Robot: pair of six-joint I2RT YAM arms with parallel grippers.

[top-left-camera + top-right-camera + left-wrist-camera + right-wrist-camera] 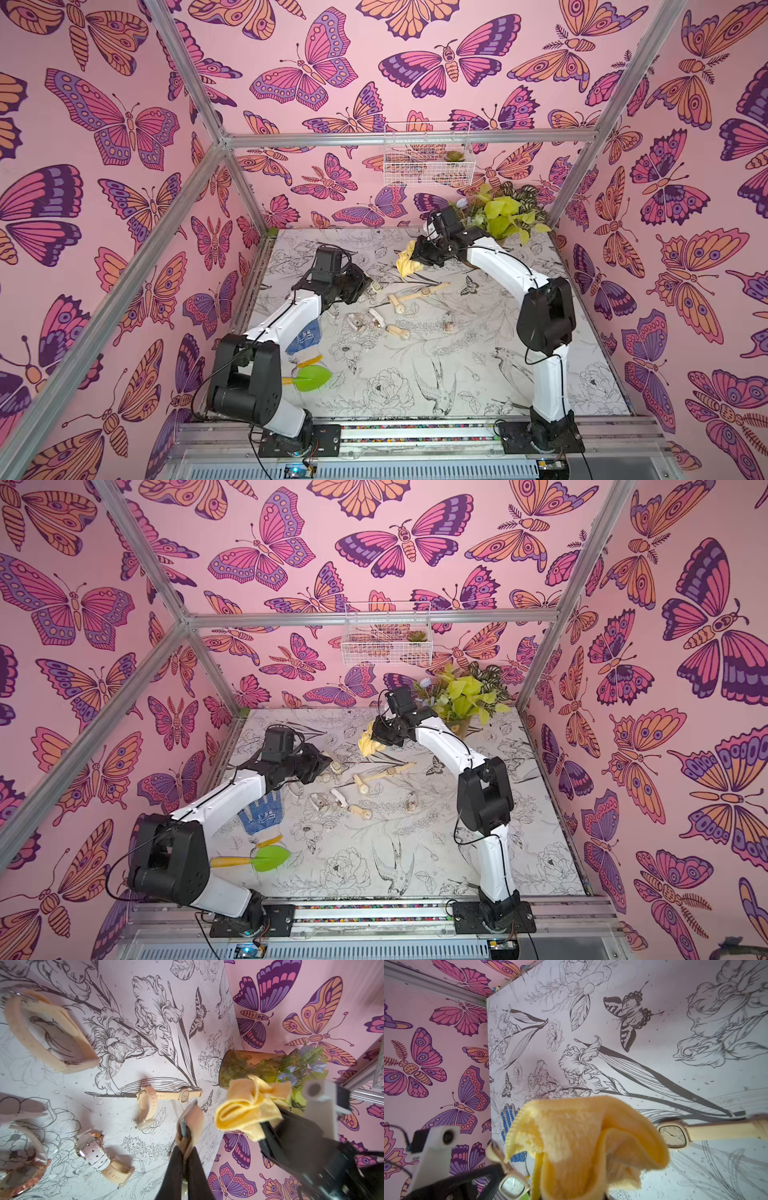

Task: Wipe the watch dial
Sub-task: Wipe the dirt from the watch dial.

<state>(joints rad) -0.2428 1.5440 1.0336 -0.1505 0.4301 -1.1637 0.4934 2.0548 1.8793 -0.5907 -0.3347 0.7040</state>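
Two grippers were raised over the far half of the table (pixel 415 374), read here in the top views with the back wall at twelve o'clock. The left gripper (pixel 365 284) (pixel 185 1145) sat at about eleven o'clock from the table's middle, its fingers (pixel 176 1169) pressed together on the beige strap of a watch (pixel 376 286) (pixel 336 766) (pixel 191 1122), just beside the case. That watch was held clear of the tabletop. In the right wrist view its square dial (pixel 511 1185) faced the camera.

The right gripper (pixel 419 255) (pixel 380 737) was at twelve o'clock, jaws closed on a bunched yellow cloth (pixel 405 259) (pixel 370 744) (pixel 587 1136) that hung off its tip. The cloth lay at roughly two o'clock from the held watch, near it but apart. The left wrist view showed a gap between the cloth (pixel 251 1105) and the watch.

A second square-faced watch (pixel 424 291) (pixel 390 772) (pixel 184 1095) (pixel 672 1136) lay flat with its strap stretched out, at about five o'clock from the cloth. Several more pale watches were scattered near the middle, among them a round-faced one (pixel 397 305) and one with a white strap (pixel 376 318).

A blue-dotted glove (pixel 305 336) (pixel 262 810) lay at nine o'clock, partly under the left arm. A green scoop with a yellow handle (pixel 311 378) (pixel 270 858) lay at eight o'clock. A leafy plant (pixel 507 212) filled the one o'clock corner, below a wire basket (pixel 428 166) on the back wall.
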